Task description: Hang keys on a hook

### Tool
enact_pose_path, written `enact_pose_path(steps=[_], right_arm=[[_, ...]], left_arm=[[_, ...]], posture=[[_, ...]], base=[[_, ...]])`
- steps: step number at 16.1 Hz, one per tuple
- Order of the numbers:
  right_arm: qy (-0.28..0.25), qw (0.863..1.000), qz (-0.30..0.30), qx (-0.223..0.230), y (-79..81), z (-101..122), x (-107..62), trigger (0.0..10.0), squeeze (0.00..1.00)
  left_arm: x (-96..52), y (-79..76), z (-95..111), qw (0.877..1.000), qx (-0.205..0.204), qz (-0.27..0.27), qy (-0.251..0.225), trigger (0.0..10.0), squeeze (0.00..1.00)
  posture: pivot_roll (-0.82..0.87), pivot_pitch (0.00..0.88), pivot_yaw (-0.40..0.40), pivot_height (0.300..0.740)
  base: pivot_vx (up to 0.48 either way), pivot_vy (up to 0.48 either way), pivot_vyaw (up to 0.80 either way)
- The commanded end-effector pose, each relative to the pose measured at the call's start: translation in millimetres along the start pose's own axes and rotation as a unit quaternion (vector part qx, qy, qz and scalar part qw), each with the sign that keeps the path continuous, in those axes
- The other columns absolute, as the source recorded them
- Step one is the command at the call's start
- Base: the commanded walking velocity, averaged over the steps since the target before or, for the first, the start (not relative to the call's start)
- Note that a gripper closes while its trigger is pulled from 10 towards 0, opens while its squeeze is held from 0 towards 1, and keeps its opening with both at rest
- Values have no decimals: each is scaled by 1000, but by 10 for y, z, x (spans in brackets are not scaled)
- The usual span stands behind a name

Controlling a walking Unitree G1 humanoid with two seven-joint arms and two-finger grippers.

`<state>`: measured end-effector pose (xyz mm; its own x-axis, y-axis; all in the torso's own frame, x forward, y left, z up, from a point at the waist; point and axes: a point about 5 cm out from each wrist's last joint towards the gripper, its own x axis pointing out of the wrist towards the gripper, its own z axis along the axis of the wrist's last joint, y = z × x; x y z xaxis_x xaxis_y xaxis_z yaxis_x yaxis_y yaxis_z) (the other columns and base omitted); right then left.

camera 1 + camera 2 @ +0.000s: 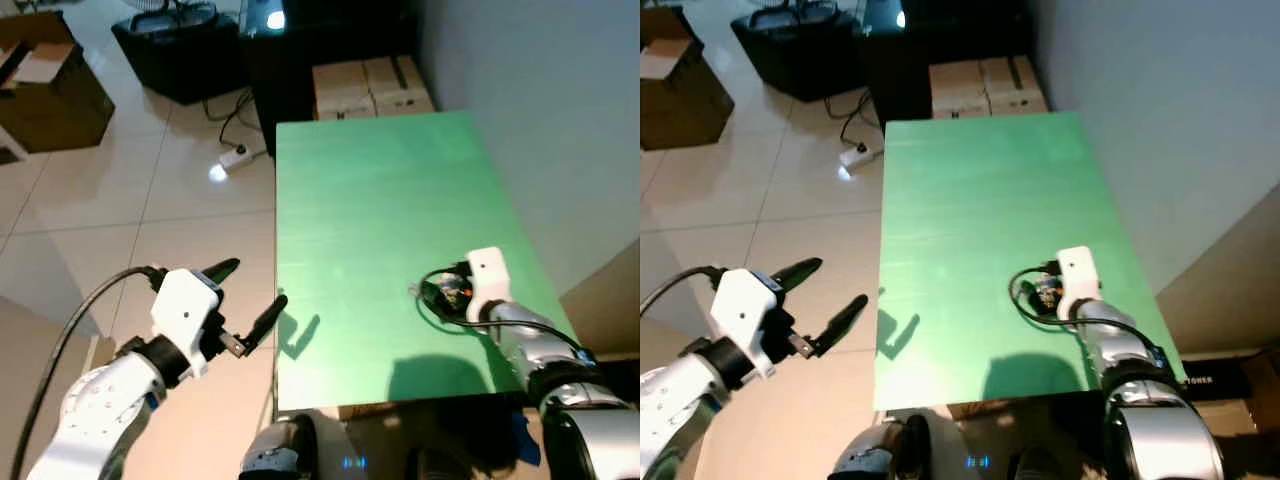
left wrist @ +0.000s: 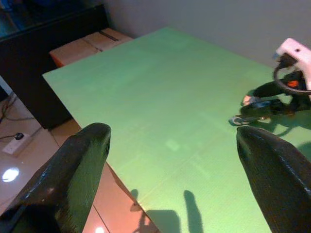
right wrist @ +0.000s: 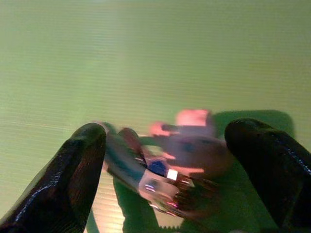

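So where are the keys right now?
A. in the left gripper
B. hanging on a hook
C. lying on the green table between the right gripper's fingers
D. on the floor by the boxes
C: the keys lie on the green table, with the open fingers of the right gripper on either side of them.

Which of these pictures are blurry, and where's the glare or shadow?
Right wrist view: the keys are smeared and soft between the right hand's open fingers. Left eye view: bright glare on the floor; the left hand casts a crisp shadow on the green table.
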<state>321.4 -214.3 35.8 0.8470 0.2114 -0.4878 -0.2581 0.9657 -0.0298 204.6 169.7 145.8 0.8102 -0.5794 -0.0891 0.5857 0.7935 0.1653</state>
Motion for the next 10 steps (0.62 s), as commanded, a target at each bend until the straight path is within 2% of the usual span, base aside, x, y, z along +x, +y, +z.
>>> enact_pose_path(steps=[1, 3, 4, 5, 7, 10], right_arm=[[5, 1000, 11, 1, 38, -19, 13, 10000, 0], [18, 1000, 18, -5, 82, -59, 25, 10000, 0], [42, 998, 44, -12, 173, -167, 27, 10000, 0], [50, 996, 67, -21, 236, -213, 28, 10000, 0], [47, 994, 95, -9, 327, -263, 27, 10000, 0], [50, 989, 139, -18, 471, -367, 12, 10000, 0]], left_arm=[[-64, 5, 23, 1000, 3, -6, 5, 10000, 0], [-86, -2, 35, 1000, 3, -16, 10, 10000, 0], [-89, -7, 43, 1000, 3, -19, 13, 10000, 0], [-87, -14, 53, 1000, 3, -21, 13, 10000, 0], [-80, -20, 45, 1000, 1, -23, 13, 10000, 0], [24, -25, 31, 999, 1, -34, 6, 10000, 0]], posture=[[239, 246, 116, 740], [244, 240, 121, 740], [237, 230, 120, 740], [237, 230, 120, 740], [217, 200, 114, 740], [184, 180, 114, 740]], base=[[0, 0, 0], [0, 0, 0], [0, 0, 0], [0, 0, 0], [0, 0, 0], [0, 0, 0]])
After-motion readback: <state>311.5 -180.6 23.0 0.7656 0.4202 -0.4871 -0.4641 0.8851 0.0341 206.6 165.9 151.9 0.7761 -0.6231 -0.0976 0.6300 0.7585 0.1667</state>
